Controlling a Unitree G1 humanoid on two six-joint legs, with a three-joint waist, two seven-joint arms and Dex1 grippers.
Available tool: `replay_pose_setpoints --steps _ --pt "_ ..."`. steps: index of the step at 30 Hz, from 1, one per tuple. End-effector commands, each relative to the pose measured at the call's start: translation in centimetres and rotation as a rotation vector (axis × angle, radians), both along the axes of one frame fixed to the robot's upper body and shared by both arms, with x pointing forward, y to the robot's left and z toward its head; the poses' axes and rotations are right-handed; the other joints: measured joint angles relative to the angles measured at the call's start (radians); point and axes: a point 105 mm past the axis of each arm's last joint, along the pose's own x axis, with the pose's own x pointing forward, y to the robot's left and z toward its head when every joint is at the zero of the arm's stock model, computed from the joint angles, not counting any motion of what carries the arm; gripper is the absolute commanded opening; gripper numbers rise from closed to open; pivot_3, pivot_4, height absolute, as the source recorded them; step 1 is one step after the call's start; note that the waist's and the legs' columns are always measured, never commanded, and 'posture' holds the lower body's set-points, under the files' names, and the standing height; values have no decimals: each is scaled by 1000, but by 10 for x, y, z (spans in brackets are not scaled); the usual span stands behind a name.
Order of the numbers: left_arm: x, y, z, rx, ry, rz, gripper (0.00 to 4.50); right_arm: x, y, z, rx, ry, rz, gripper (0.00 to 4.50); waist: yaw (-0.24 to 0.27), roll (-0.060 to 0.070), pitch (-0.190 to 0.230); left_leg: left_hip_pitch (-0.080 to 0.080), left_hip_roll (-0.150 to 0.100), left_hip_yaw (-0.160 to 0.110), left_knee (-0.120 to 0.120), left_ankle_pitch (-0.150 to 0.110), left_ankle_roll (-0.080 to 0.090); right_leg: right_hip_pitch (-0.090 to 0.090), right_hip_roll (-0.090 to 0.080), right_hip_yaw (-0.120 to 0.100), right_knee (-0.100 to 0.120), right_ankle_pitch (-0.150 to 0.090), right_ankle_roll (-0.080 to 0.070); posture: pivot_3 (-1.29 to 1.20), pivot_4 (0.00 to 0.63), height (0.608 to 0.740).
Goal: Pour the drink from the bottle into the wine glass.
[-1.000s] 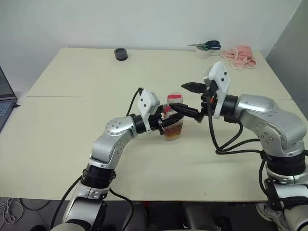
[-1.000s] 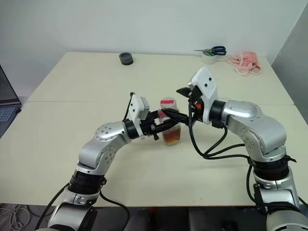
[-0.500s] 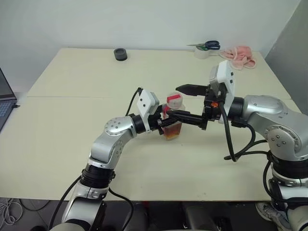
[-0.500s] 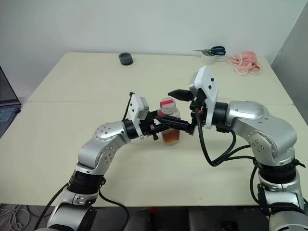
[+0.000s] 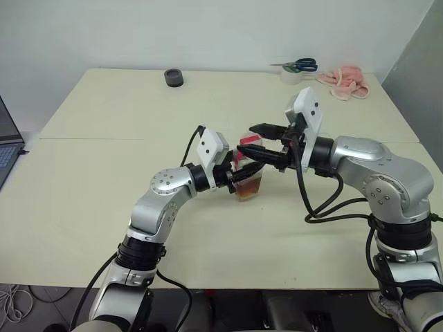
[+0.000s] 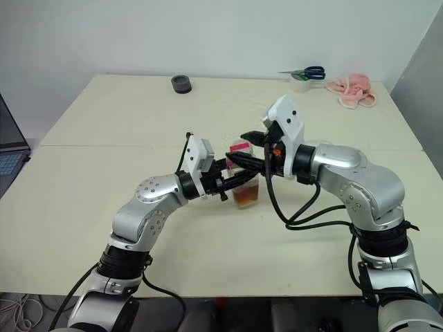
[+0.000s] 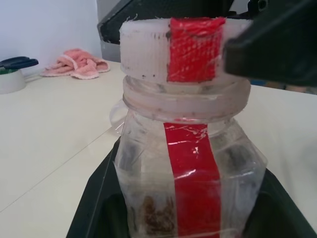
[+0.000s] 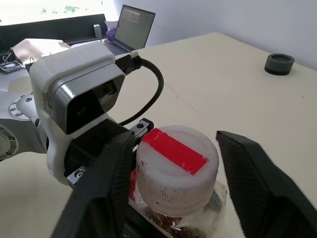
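Observation:
The bottle is held upright over the table's centre, clear plastic with a red strip and a white, red-taped cap. The amber drink fills its lowest part. My left gripper is shut on the bottle's body from the left. My right gripper reaches in level from the right, open, with its fingers on either side of the cap. One finger lies against the cap and a narrow gap shows at the other. The wine glass is mostly hidden behind the bottle.
A black round lid sits at the far left of the table. Scissors on a tape roll and a pink cloth lie at the far right. A laptop pokes in at the left edge.
My right gripper's jaws have narrowed from wide open to close around the bottle's cap. The left gripper and the bottle have kept still.

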Motion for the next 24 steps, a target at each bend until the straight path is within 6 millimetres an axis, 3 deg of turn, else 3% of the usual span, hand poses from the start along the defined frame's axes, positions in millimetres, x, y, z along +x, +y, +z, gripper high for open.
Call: replay_pose_setpoints --steps 1,4,7,15,18,20,22,24 --pt "-5 3 18 -30 -84 3 1787 -5 2 12 26 -40 30 1807 0 0 0 0 0 0 0 0 0 0 0 0 0 0 0 0 150 740" --pt "-5 3 18 -29 -83 5 1787 -11 3 17 51 -46 81 1807 0 0 0 0 0 0 0 0 0 0 0 0 0 0 0 0 150 740" --pt "-5 1 16 -22 -77 -11 1787 -26 -6 26 69 -64 291 1807 0 0 0 0 0 0 0 0 0 0 0 0 0 0 0 0 150 740" --pt "-5 1 17 -8 -85 -16 1782 -6 -16 47 72 -132 355 1732 -3 0 0 1 -1 0 0 0 0 0 1 -1 1 0 0 0 150 740" --pt "-6 4 16 -3 -89 0 1782 14 -34 53 90 -161 175 1728 0 0 0 1 0 0 0 0 0 0 0 -1 0 0 0 0 150 740" --pt "-6 6 16 -7 -91 17 1782 32 -63 50 131 -152 -20 1725 1 0 0 0 0 0 0 0 0 0 -1 0 0 0 0 0 150 740" --pt "-5 7 16 -6 -93 34 1782 45 -100 34 172 -114 -231 1724 9 0 0 -1 1 -1 0 0 0 0 -2 0 -1 0 0 0 150 740" --pt "-5 7 15 -7 -95 39 1782 46 -132 6 144 -83 -411 1724 23 -1 0 -2 0 -1 0 0 0 1 -3 -1 -2 0 0 0 150 740"
